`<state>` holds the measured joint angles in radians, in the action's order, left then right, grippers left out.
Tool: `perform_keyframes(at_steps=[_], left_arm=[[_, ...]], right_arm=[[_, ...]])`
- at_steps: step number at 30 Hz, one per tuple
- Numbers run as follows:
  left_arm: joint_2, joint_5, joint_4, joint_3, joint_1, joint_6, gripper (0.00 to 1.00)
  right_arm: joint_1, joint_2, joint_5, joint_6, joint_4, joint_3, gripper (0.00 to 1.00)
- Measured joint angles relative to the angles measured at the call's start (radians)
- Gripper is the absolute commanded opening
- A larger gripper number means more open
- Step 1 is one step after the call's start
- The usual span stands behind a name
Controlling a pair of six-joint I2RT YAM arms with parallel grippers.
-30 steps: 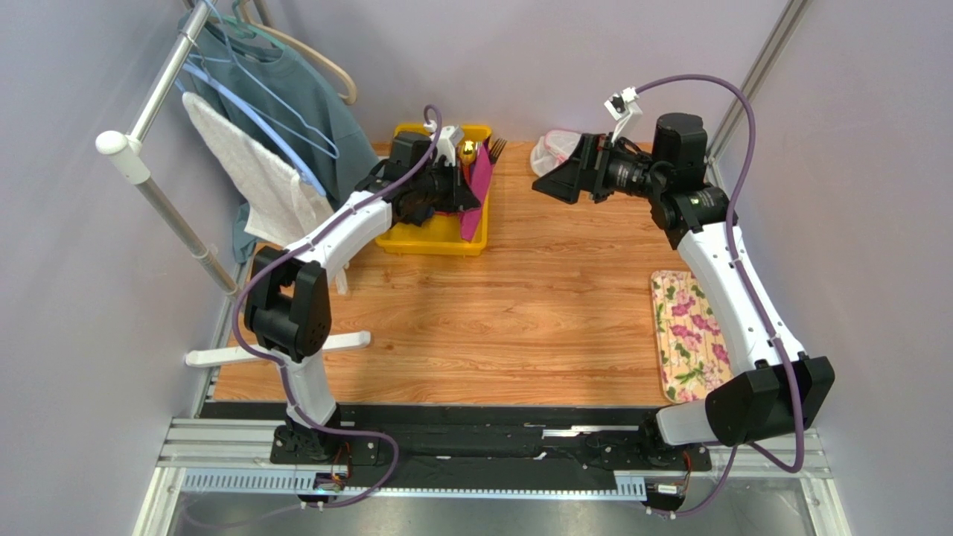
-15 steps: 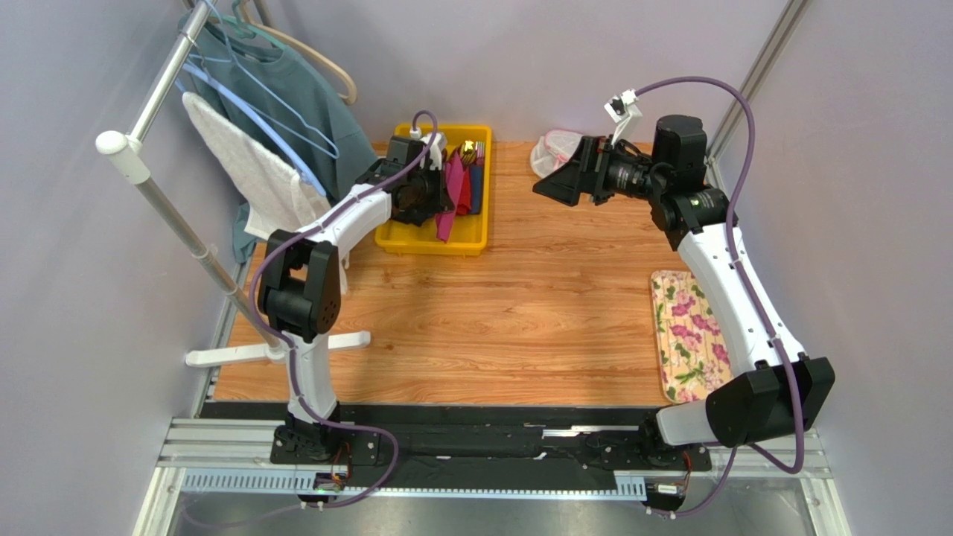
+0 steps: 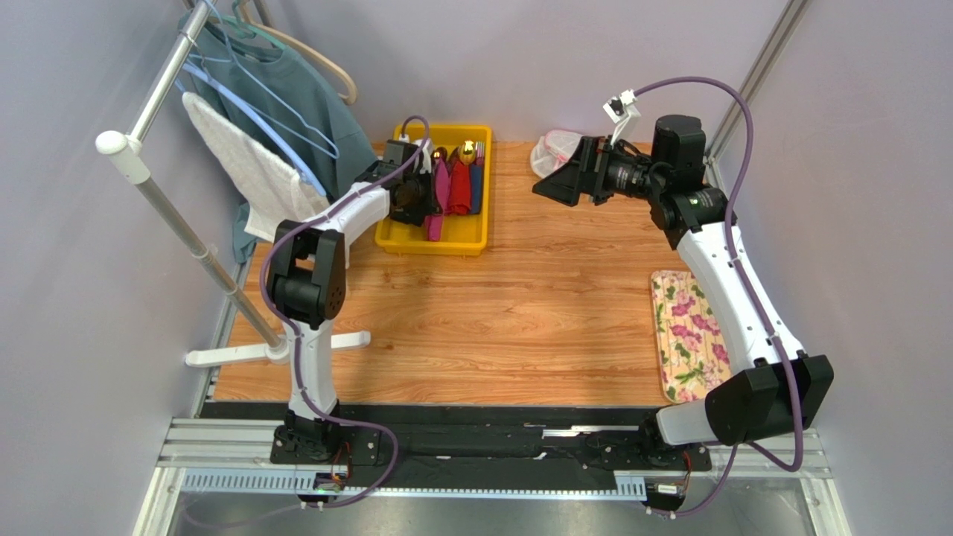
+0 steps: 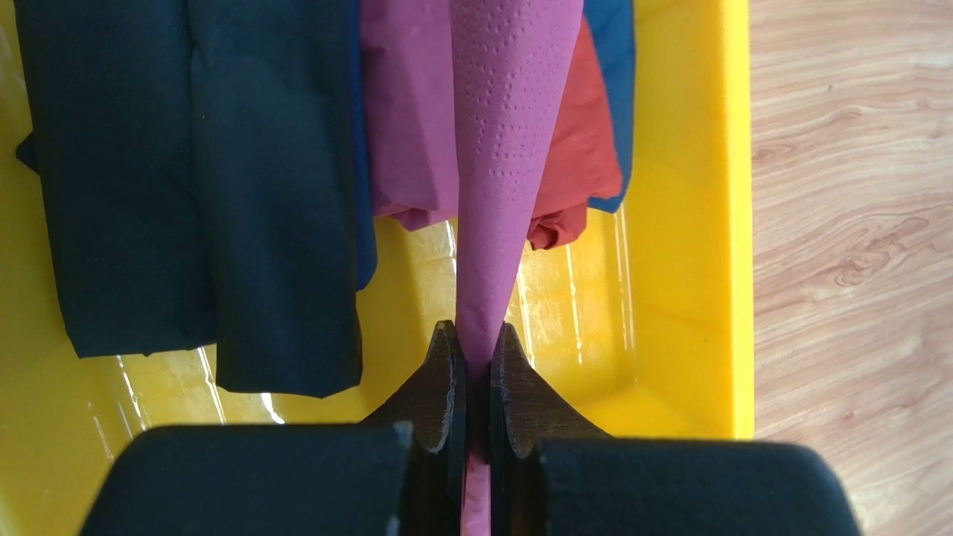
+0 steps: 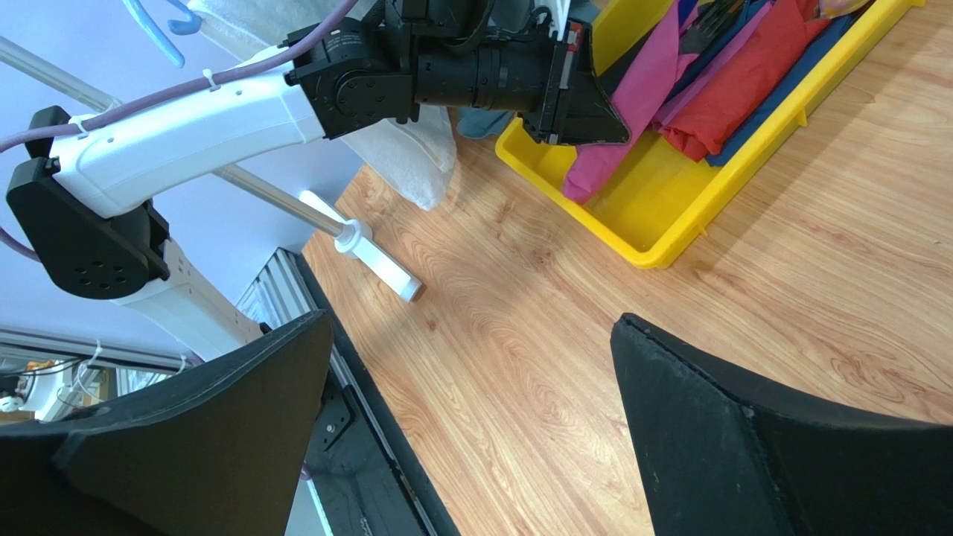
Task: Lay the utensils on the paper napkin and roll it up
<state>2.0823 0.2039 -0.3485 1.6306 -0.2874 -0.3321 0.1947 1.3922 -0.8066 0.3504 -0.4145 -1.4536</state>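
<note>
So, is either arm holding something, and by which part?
The left fingers pinch the pink paper napkin around its middle, over the yellow tray. The right fingers are open, empty.

Pale lilac-grey walls (image 3: pixel 582 56) enclosed the bay at 9, 12 and 3 o'clock, evenly lit with no hard shadows. The work surface was a light-oak, wood-grain laminate tabletop (image 3: pixel 503 324). A ribbed aluminium mounting rail (image 3: pixel 224 452) ran along its edge at 6 o'clock. A slanted aluminium corner post (image 3: pixel 777 45) stood at 1 o'clock. A white tubular clothes rack (image 3: pixel 157 89) stood at 10 o'clock, carrying a teal garment (image 3: pixel 302 101), a white textured towel (image 3: pixel 263 179) and light-blue wire hangers (image 3: pixel 257 106). Its white foot (image 3: pixel 274 352) rested on the tabletop.
</note>
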Motion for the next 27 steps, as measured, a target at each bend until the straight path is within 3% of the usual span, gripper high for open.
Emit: perform_keyframes(at_steps=[16,23,27], left_arm=[[0.071,0.077,0.045,0.0,0.019,-0.127,0.0],[0.085,0.077,0.046,0.0,0.023,-0.137,0.14],[0.085,0.063,0.042,-0.001,0.024,-0.134,0.31]], right_arm=[[0.0,0.012,-0.008,0.0,-0.001,0.0,1.0],[0.0,0.019,-0.015,0.0,-0.004,0.0,1.0],[0.0,0.032,-0.016,0.0,-0.006,0.0,1.0]])
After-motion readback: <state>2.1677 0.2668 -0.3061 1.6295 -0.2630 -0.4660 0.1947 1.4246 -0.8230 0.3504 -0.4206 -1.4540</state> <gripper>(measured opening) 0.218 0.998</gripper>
